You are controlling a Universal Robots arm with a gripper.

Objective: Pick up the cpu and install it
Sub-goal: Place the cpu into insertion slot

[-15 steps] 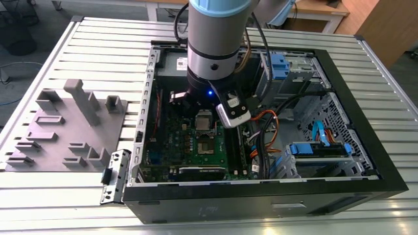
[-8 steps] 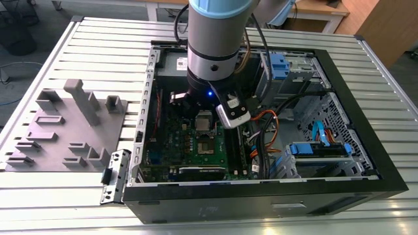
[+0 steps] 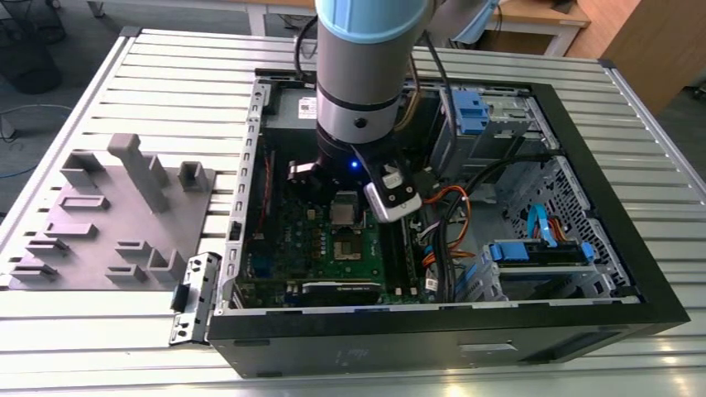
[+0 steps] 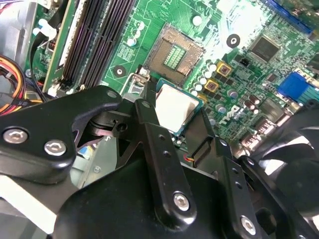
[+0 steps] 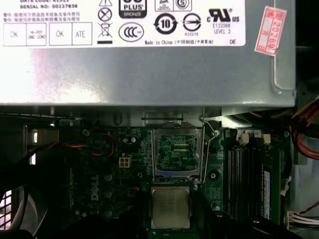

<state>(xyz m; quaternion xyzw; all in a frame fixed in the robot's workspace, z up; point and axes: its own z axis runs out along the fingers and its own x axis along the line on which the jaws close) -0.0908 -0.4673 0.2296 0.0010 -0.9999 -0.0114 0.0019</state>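
The open square metal-framed socket (image 5: pixel 178 152) lies bare from above, just beside the small silver-grey square cpu (image 5: pixel 170 206) clamped in the black gripper (image 4: pixel 175 110). On the socket's far side a big silver metal power-supply box (image 5: pixel 149 74) stands close, and a thin wire lever (image 5: pixel 212 144) runs along one edge. Toward the exterior view's right, long black memory slots (image 5: pixel 246 169) and tangled orange and black cables (image 3: pixel 452 223) crowd the case.
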